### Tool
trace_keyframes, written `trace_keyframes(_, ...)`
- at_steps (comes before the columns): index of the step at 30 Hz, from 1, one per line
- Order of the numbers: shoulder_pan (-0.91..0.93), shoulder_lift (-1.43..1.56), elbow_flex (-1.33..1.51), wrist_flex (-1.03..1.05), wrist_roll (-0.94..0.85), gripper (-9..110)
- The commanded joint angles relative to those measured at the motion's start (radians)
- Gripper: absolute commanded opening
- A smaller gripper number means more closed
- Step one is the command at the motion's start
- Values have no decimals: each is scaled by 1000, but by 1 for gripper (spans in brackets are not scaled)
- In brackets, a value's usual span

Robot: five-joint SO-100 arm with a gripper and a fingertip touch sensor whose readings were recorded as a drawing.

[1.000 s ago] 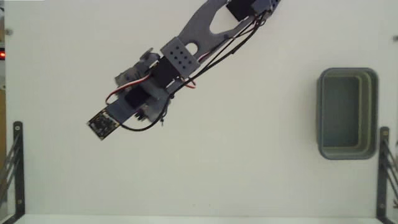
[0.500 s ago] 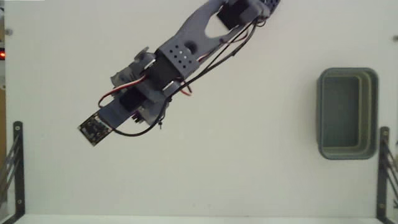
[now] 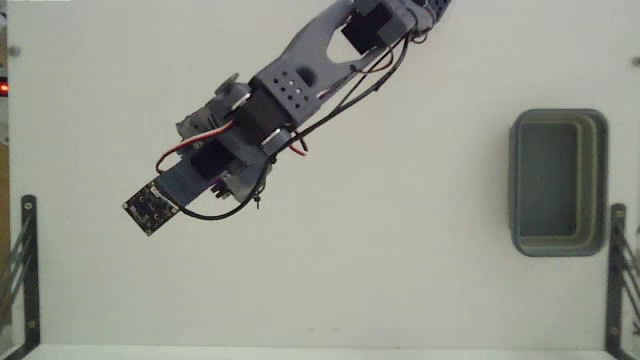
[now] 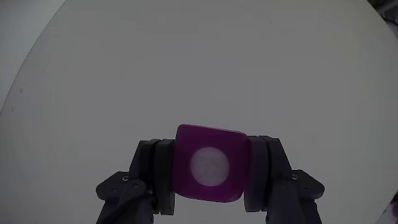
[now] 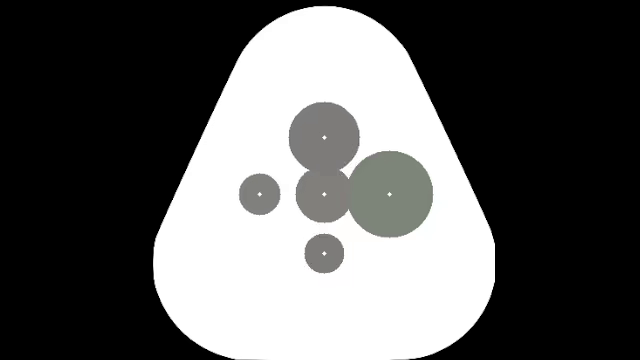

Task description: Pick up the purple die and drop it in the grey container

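While the arm (image 3: pixel 300 90) stretches out over the left half of the white table (image 3: pixel 400 280) in the fixed view, the wrist view shows the part that matters: the purple die (image 4: pixel 209 163) sits squeezed between the two dark fingers (image 4: pixel 155 171), one on each flank, with its single white pip facing the camera. So the gripper (image 4: pixel 209 177) is clenched on the die, and the grasp looks square and centred. The die is lifted off the surface already, held above the pale table. From the fixed view the die itself is hidden under the wrist assembly.

By my reckoning the pick is done, and the rest is all ahead: the grey container (image 3: pixel 600 180) lies at the right edge of the table, well apart from the gripper, and its inside looks empty. The arm has to carry the die across most of the table and let it go over the tray.

Counting: one arm, one die, one container, and two black metal brackets (image 3: pixel 22 270) at the table's lower corners in the fixed view.
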Motion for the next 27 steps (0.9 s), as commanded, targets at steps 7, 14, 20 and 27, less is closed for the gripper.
trace_keyframes(7,-73,70,-6,-6,3,60)
trace_keyframes(14,-182,103,42,-22,3,60)
trace_keyframes(20,-299,137,94,-39,3,60)
trace_keyframes(27,-450,182,161,-61,3,60)
